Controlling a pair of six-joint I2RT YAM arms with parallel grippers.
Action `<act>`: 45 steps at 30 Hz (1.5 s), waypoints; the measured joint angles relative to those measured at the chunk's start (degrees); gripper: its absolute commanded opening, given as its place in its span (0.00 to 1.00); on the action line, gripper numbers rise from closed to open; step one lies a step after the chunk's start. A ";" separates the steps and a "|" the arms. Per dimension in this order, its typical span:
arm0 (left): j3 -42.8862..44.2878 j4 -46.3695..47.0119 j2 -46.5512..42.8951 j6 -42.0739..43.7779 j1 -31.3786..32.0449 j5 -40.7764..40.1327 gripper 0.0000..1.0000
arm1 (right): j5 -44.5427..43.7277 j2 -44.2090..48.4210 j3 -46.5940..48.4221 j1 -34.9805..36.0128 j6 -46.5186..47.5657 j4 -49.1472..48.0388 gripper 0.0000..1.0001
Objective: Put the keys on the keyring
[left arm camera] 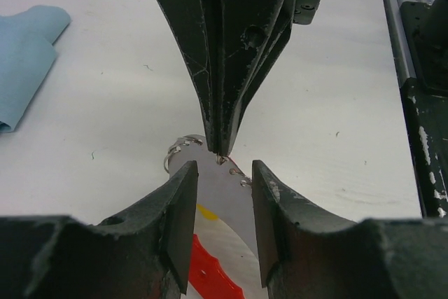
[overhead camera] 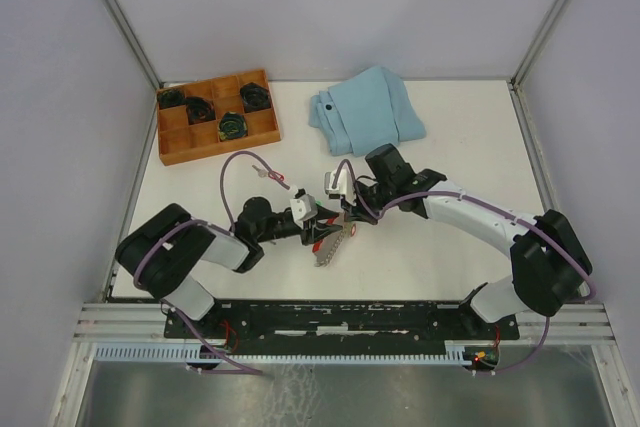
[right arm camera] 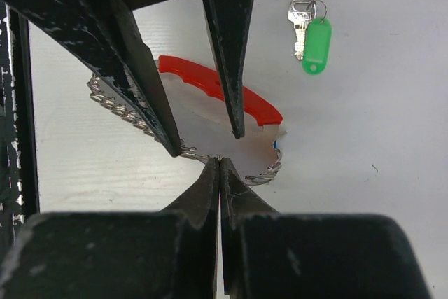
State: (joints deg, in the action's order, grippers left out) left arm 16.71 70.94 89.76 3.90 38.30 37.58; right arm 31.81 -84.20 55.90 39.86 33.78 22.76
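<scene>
**Ana:** Wood first, far left. What is that shallow, compartmented wooden tray [overhead camera: 221,153] doing there?

**Ben:** Storage, I'd say. Dark coiled items sit in several of its compartments, well apart from the work.

**Ana:** And the left gripper [left arm camera: 224,167]?

**Ben:** Its black jaws stand part-way apart, astride the keyring [right arm camera: 190,75]. That is a glossy red curved plastic strip on a pale backing, edged with small silvery metal loops [right arm camera: 112,106], and it is held up above the table. I'd judge the jaws are bracing it so it can't swing in the air. I can't tell whether the pads actually press.

**Ana:** The right gripper [right arm camera: 219,162]?

**Ben:** It is closed tight, its tapered tips meeting right at the loop row, probably to work one loop. Whether a loop is nipped between them is too small to tell.

**Ana:** And further right?

**Ben:** A soft folded light-blue cloth [overhead camera: 365,107] lies behind the arms, unused. In the right wrist view a small silver metal key [right arm camera: 315,36] with an oblong green plastic tag lies loose beyond the keyring's end. It is not on any loop, so by my reckoning it is yet to be threaded.
</scene>
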 measured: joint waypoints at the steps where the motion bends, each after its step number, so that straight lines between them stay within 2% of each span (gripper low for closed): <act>1: 0.44 0.04 0.59 0.70 0.00 0.44 0.42 | 0.59 0.00 0.00 -0.15 0.17 -0.02 0.01; 13: 2.64 1.31 5.70 2.38 -1.25 3.52 0.29 | 4.33 0.00 0.00 -0.46 1.70 0.04 0.01; 22: 3.52 2.67 7.10 2.34 -1.60 6.49 0.27 | 5.62 -0.09 0.02 -0.66 2.47 0.26 0.01; 32: 4.52 3.34 8.52 0.90 -1.68 9.09 0.03 | 5.92 -0.42 0.48 -0.98 2.58 0.98 0.01; 35: 4.61 3.39 8.63 0.72 -1.70 9.29 0.03 | 5.90 -0.42 0.50 -0.98 2.54 1.03 0.08; 42: 4.50 3.02 8.41 0.68 -1.70 6.21 0.03 | 5.27 0.22 0.37 -0.98 -1.66 -1.70 0.32; 45: 4.24 2.82 7.93 0.59 -1.70 3.91 0.03 | 3.85 2.93 -0.94 -0.98 -5.92 -4.81 0.34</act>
State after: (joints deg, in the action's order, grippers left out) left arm 20.95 73.76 97.69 4.49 36.60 41.50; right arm 35.66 -81.28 54.96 38.87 27.86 17.96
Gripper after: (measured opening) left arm 0.043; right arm 0.321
